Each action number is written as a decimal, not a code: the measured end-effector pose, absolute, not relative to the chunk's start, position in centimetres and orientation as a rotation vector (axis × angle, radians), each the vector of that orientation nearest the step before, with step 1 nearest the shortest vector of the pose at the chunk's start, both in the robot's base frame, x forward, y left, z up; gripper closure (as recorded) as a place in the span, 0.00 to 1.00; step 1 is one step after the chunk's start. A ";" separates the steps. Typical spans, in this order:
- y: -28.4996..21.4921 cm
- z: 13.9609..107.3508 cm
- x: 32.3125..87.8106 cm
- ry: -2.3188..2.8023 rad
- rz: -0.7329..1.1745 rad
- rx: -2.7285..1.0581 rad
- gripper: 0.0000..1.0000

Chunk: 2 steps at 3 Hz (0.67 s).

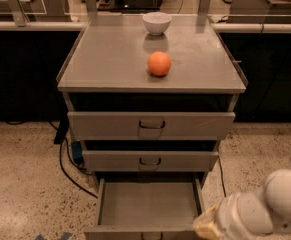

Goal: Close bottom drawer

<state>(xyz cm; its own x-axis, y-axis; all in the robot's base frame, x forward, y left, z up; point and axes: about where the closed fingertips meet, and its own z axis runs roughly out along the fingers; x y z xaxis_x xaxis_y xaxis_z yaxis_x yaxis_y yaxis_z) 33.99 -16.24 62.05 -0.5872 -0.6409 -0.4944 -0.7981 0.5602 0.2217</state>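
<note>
I see the grey metal bottom drawer (147, 204) standing open, its front right corner just beside my cream-tipped end effector (207, 227); whether that is apart or together, I cannot tell.

The claw (206, 227), low at the right of the view and just beside the right front corner of the bottom drawer (147, 204), is pale cream-yellow. It sits on a glossy white arm (280, 204). The bottom drawer, left of the claw, is plain matte grey inside and out. Above the claw, the middle drawer (185, 160) and top drawer (195, 125) are the same grey with dark handles and black shadow bands between them. Higher still, the table (110, 59) is flat light grey and carries a bright orange fruit (159, 63) and a white bowl (157, 22). The floor (25, 184), far left of the claw, is beige speckled with dark and pale flecks, crossed by a black cable (67, 171).
</note>
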 end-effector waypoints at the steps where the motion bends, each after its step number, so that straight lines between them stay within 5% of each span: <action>1: -12.2 53.9 30.3 2.513 0.753 -1.102 1.00; 2: -12.3 52.5 30.9 2.509 0.721 -1.053 1.00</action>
<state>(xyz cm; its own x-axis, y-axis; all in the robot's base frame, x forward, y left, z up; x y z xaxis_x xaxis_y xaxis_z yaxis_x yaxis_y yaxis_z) 30.89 -12.30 52.52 -0.6746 -0.5672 -0.4725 -0.7314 0.5999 0.3242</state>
